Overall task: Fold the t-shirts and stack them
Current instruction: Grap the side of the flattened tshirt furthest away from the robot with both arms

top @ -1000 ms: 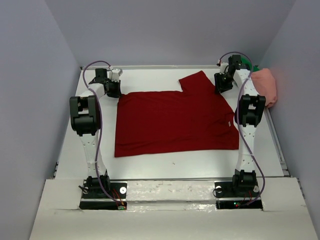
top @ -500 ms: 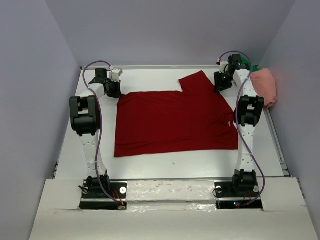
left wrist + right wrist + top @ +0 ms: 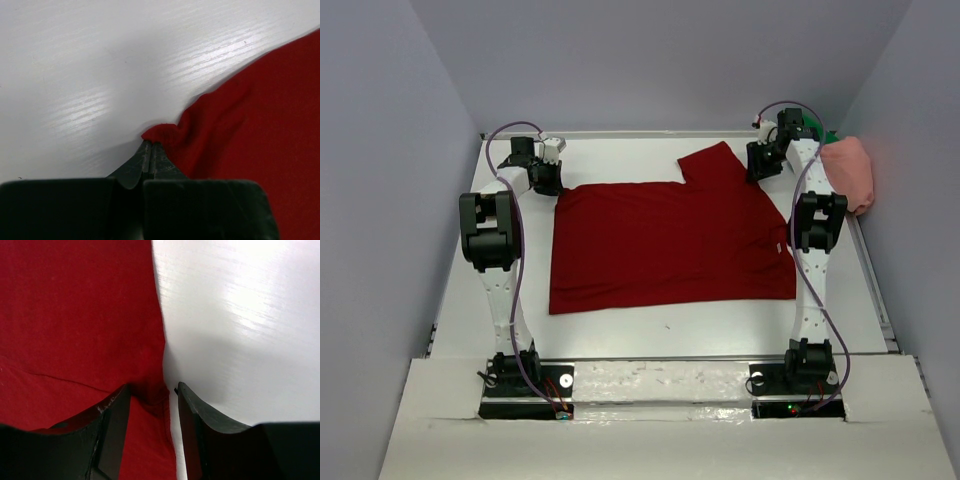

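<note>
The dark red t-shirt [image 3: 670, 245] lies spread flat in the middle of the white table [image 3: 620, 330], one sleeve pointing to the far side. My left gripper [image 3: 548, 180] sits at its far left corner. In the left wrist view that gripper [image 3: 150, 146] is shut, with a bunched tip of red fabric [image 3: 167, 132] pinched at its end. My right gripper [image 3: 761, 163] is at the shirt's far right edge. In the right wrist view it [image 3: 152, 395] stands open, straddling a small raised fold of the red hem [image 3: 156, 399]. The pink t-shirt [image 3: 850, 172] and the green t-shirt [image 3: 812, 125] lie bunched at the far right.
Grey walls enclose the table on three sides. A raised rail [image 3: 875, 280] runs along the right edge, next to the bunched pink and green shirts. Bare white tabletop shows to the left of the red shirt [image 3: 510, 300] and in front of it.
My right gripper has shifted slightly toward the far side along the shirt's edge. The left gripper and the red shirt have not moved.
</note>
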